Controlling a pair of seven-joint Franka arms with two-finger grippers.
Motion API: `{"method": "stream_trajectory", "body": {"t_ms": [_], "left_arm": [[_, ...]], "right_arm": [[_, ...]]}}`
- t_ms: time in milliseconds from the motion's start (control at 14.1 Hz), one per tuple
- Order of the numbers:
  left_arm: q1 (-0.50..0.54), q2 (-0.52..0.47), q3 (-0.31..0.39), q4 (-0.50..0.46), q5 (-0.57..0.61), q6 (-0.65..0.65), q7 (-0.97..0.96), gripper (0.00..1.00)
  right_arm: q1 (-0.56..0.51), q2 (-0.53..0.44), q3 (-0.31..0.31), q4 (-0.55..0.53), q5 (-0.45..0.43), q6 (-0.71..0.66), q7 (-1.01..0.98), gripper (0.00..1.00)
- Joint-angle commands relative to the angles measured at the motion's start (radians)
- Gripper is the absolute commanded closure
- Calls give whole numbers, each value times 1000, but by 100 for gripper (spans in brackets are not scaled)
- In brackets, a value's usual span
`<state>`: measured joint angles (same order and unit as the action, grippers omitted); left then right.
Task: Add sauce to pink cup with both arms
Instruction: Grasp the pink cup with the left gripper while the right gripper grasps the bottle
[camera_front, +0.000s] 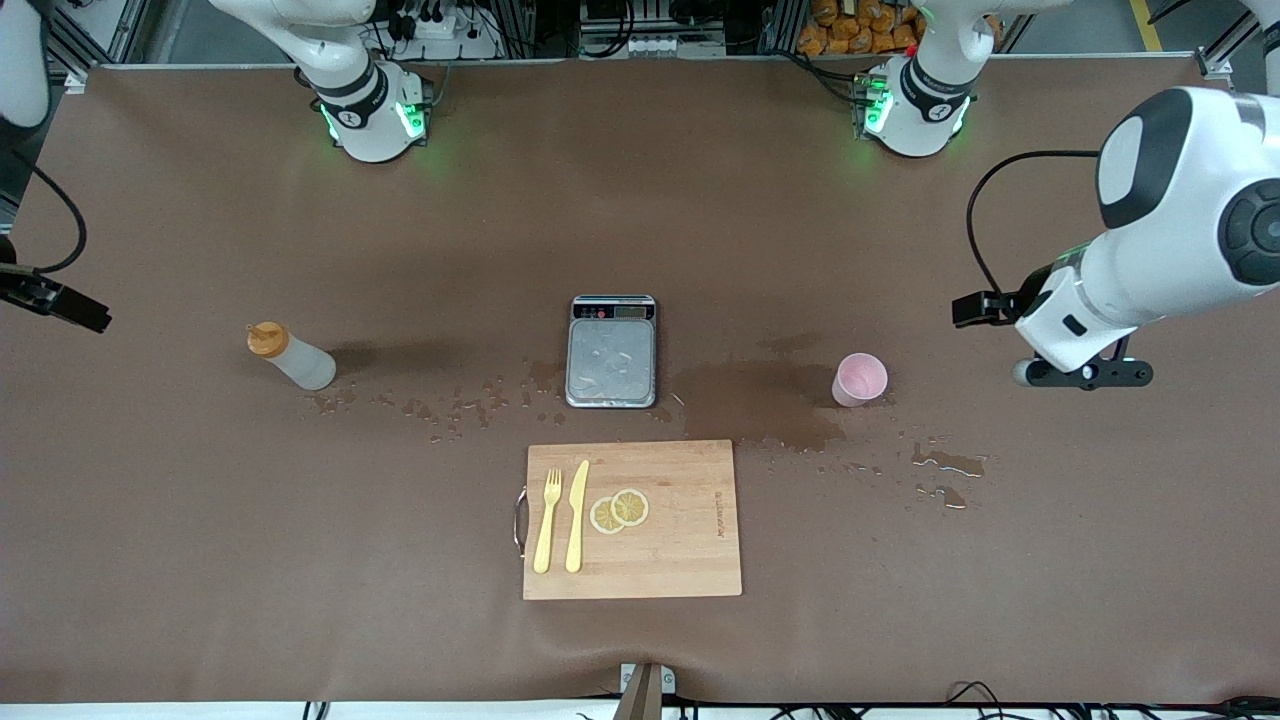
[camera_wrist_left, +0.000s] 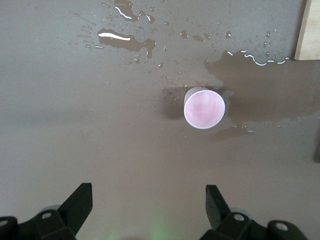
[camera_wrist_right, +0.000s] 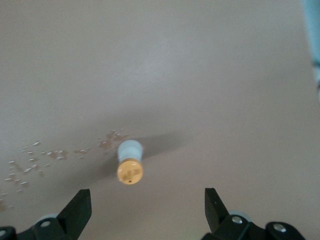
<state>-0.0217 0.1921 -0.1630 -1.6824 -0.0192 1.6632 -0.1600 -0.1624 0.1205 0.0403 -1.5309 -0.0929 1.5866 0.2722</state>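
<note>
Your right claw hangs released above the upright translucent whitish squeeze bottle with orange nozzle cap, at the right arm's end of the desk. Your left claw, also released, hovers near the small pale pink plastic cup, which stands by spilled water. Each arm is nearer its own target.

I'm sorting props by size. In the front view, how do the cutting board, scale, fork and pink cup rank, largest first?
1. Cutting board
2. Scale
3. Fork and pink cup: unsure, the fork is longer, the cup wider.
</note>
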Motion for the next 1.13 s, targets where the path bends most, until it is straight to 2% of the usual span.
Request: {"method": "stream_trajectory", "body": {"t_ms": [0, 567, 851, 1064], "left_arm": [[-9, 30, -1, -13, -11, 47, -9, 0], [-69, 125, -1, -29, -11, 136, -27, 0], [-76, 107, -1, -155, -11, 280, -33, 0], [-75, 99, -1, -241, -11, 380, -35, 0]], "right_arm": [[-90, 17, 12, 18, 128, 1, 22, 0], [-239, 137, 12, 18, 295, -46, 68, 0], [-331, 223, 12, 18, 401, -74, 68, 0], [-379, 284, 12, 22, 424, -80, 70, 0]]}}
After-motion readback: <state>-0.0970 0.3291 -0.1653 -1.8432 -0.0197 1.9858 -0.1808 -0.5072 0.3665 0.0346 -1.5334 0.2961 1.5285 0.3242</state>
